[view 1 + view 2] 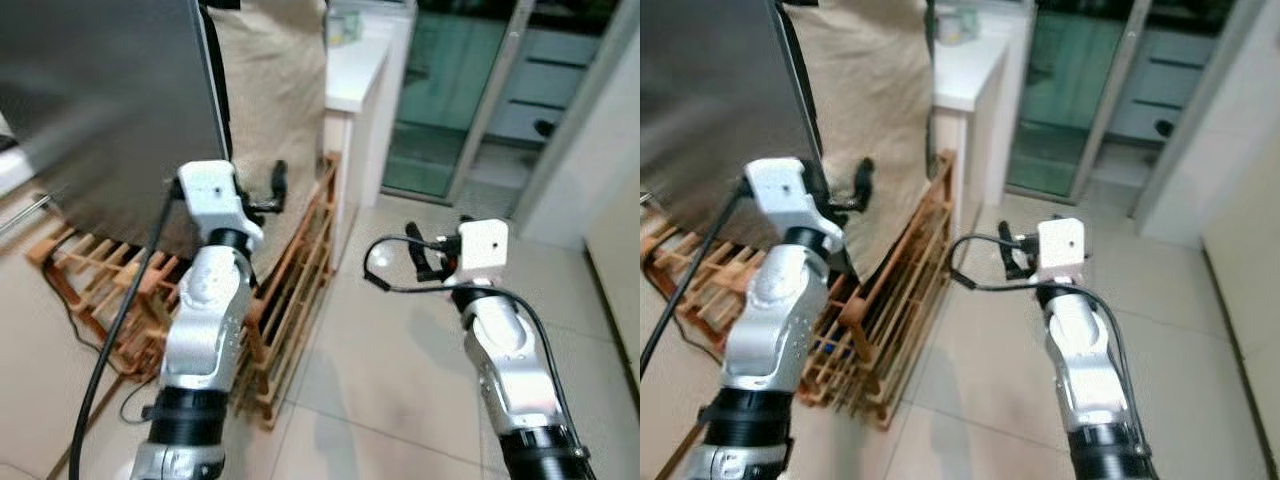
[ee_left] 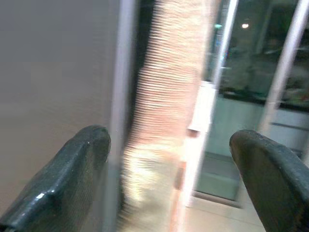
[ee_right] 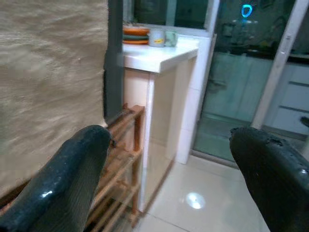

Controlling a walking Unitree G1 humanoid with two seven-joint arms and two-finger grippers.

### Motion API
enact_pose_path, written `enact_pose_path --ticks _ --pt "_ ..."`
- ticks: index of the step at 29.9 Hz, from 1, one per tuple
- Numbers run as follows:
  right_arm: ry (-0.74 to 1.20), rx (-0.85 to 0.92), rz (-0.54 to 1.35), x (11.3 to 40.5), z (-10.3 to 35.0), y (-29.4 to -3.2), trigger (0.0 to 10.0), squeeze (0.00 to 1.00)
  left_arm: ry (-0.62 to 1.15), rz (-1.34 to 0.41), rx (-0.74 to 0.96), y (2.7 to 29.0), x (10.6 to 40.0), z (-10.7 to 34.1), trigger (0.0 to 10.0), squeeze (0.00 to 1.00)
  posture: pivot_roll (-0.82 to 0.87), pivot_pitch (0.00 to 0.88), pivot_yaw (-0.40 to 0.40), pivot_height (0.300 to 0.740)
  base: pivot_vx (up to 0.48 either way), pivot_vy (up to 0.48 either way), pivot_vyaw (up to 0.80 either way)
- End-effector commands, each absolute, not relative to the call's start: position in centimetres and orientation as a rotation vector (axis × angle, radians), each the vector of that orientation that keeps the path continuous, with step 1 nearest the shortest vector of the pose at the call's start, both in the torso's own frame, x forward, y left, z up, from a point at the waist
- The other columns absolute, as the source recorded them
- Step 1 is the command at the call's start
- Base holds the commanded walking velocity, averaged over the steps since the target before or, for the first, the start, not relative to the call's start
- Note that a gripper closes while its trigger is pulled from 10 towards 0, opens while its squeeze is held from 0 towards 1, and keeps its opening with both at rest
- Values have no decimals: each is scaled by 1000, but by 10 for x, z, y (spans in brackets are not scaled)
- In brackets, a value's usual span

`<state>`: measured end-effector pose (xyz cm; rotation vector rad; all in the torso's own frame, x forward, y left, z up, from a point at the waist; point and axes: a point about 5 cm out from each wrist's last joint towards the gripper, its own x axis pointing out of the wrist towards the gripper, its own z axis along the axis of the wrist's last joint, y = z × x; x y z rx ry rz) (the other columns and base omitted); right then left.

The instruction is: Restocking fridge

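A large grey fridge panel fills the upper left, its edge close in front of my left arm. My left gripper is raised beside that edge. In the left wrist view it stands open with nothing between its fingers, and the grey panel lies just off one finger. My right gripper hovers over the tiled floor at the right. It is open and empty too, pointing toward the white counter.
A beige woven mat hangs behind the fridge panel. A wooden rack stands on the floor below it. Cups and orange plates sit on the counter. Glass sliding doors close the back. A black cable trails at the left.
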<state>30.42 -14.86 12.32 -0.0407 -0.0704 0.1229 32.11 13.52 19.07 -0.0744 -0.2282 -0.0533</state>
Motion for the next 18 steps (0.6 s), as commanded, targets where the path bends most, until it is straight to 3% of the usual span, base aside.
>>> enact_pose_path --ticks 1,8,18 --pt "-81 -43 123 305 124 -148 10000 0 -216 -47 -63 137 322 189 10000 0 -56 0 3 740 0 0 0" --pt "-82 -55 134 308 122 -149 10000 0 -234 28 -49 150 341 202 10000 0 -49 0 -12 740 0 0 0" --pt "-108 -83 104 317 134 -164 10000 0 -190 -23 -62 127 372 204 10000 0 -99 0 -32 740 0 0 0"
